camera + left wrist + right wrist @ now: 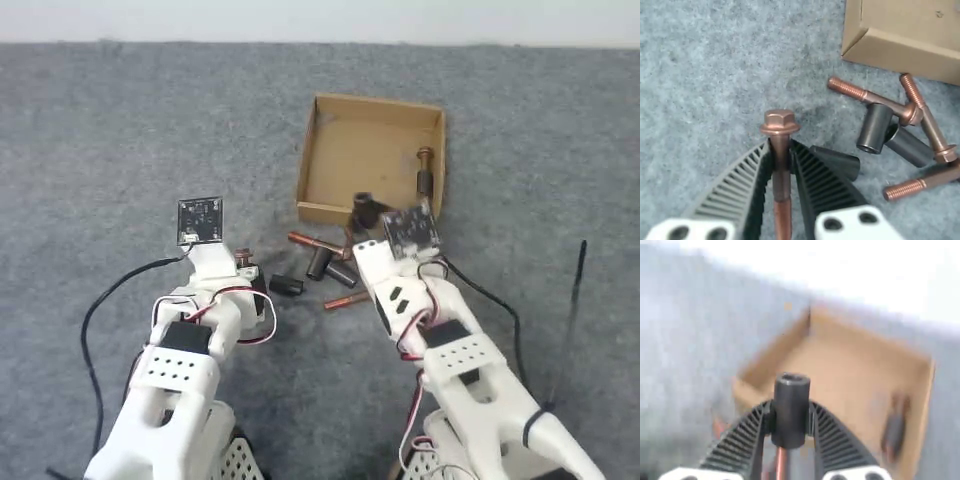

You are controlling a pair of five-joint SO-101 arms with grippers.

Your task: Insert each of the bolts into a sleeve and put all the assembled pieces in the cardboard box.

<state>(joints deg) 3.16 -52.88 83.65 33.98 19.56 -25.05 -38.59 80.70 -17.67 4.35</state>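
Observation:
My left gripper (781,152) is shut on a copper bolt (779,125), head up, just above the grey carpet; in the high view this bolt (244,257) sits at the left arm's tip. My right gripper (791,422) is shut on a black sleeve (791,407), held upright at the near edge of the cardboard box (850,365), with a copper shaft (782,460) showing beneath it. From above, that sleeve (364,206) hangs over the box's (330,140) front wall. One assembled piece (424,172) lies inside the box.
Between the arms lie loose bolts (852,91) (926,120) (917,184) and sleeves (872,127) (837,161) (910,146) in a small heap in front of the box (905,40). A black cable (100,310) trails at the left, another (575,290) at the right.

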